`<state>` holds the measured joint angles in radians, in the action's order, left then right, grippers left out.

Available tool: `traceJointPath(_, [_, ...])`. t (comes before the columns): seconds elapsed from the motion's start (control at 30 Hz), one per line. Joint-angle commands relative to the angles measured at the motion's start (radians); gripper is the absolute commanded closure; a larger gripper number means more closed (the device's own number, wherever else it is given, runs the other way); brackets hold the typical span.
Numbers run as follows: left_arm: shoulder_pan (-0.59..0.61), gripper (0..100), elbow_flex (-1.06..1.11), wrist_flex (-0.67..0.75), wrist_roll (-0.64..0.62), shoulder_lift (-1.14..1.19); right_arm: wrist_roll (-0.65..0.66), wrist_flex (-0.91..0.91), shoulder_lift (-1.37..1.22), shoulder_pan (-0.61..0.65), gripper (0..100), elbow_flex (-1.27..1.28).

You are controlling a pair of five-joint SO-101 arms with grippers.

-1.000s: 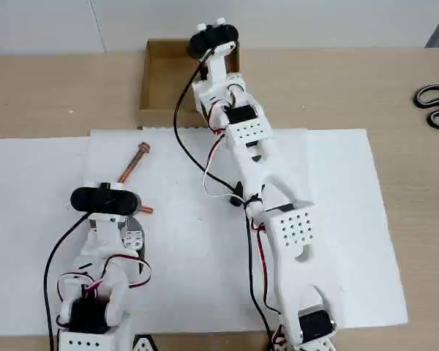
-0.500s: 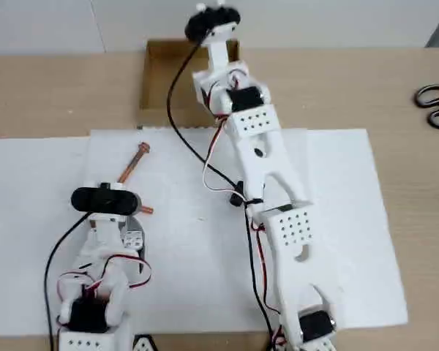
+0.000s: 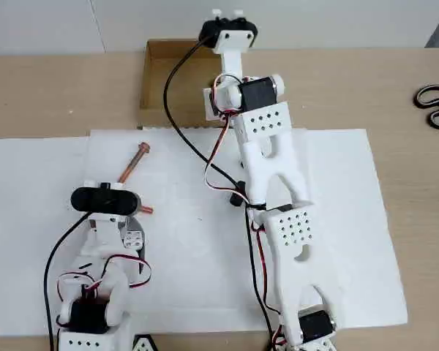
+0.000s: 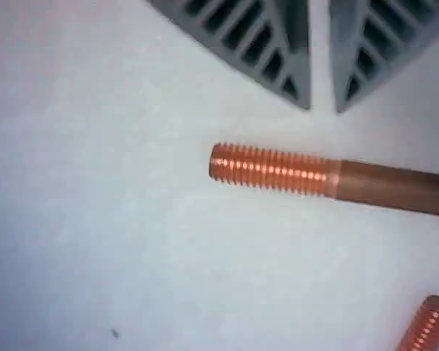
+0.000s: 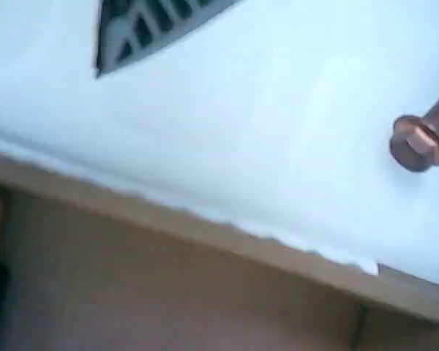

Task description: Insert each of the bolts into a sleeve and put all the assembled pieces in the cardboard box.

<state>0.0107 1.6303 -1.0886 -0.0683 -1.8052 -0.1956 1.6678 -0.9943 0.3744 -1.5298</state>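
Observation:
A copper bolt point(image 3: 132, 162) lies slanted on the white sheet point(image 3: 197, 256), head toward the cardboard box point(image 3: 155, 80). Its head point(image 5: 419, 142) also shows in the right wrist view, near the sheet's edge and the box point(image 5: 168, 292). My left gripper point(image 4: 322, 102) hangs over the sheet at the near left, fingers all but together with nothing between them. Just beyond its tips lies a bolt's threaded end point(image 4: 271, 168). A second bolt tip point(image 4: 424, 325) lies close by and pokes out beside the left arm point(image 3: 145, 210). My right gripper point(image 3: 218, 80) is at the box's right side.
Black scissors point(image 3: 435, 102) lie on the bare wooden table at the far right. The right arm stretches up the middle of the sheet, with a black cable point(image 3: 186, 139) looping to its left.
The right arm's wrist has turned and swung to the right at the box, and its camera end now sits farther right. The left arm and the bolts have not moved.

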Motion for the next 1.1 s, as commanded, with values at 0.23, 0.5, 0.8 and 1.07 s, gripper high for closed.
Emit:
traceJointPath(0.23, [0.006, 99, -0.004, 0.023, 0.002, -0.011, -0.052, 0.036, 0.044, 0.068, 92.2, -0.041])
traceJointPath(0.5, [0.006, 99, -0.004, 0.023, 0.002, -0.011, -0.052, 0.035, 0.251, 0.082, 92.2, 0.227])
traceJointPath(0.8, [0.006, 99, -0.004, 0.023, 0.002, -0.011, -0.097, 0.025, 0.493, 0.085, 92.2, 0.641])
traceJointPath(1.07, [0.006, 99, -0.004, 0.023, 0.002, -0.011, -0.176, 0.025, 0.501, 0.082, 92.2, 0.806])
